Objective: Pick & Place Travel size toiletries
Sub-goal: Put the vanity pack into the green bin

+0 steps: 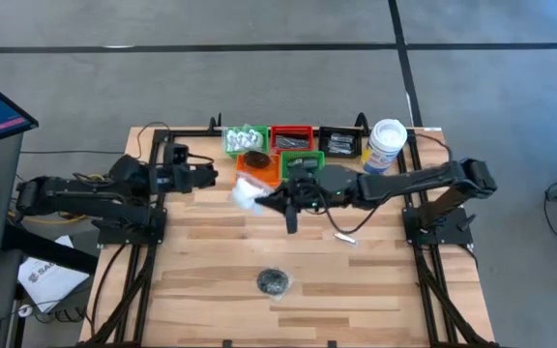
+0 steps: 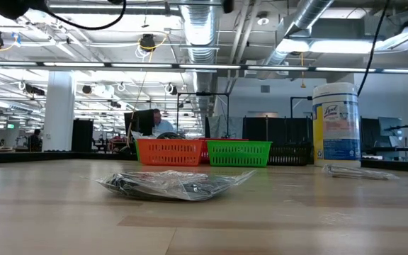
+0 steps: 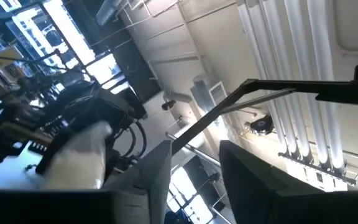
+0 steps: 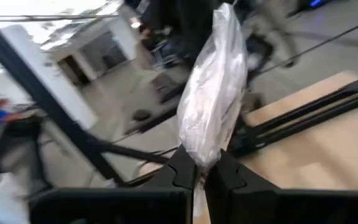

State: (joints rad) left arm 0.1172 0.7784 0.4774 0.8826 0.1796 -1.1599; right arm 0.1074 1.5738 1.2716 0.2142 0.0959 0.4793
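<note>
Right hand (image 4: 199,174) is gripping a clear packet (image 4: 215,93), fingers clamped on it, above the desk (image 1: 375,280); left hand (image 3: 194,180) is standing parted, holding nothing.

The tall white canister (image 2: 336,125) carries a yellow-and-blue label with the brand name "Lysol" in script near its top. The smaller print beneath it is too fine to read. No other text is legible.
</note>
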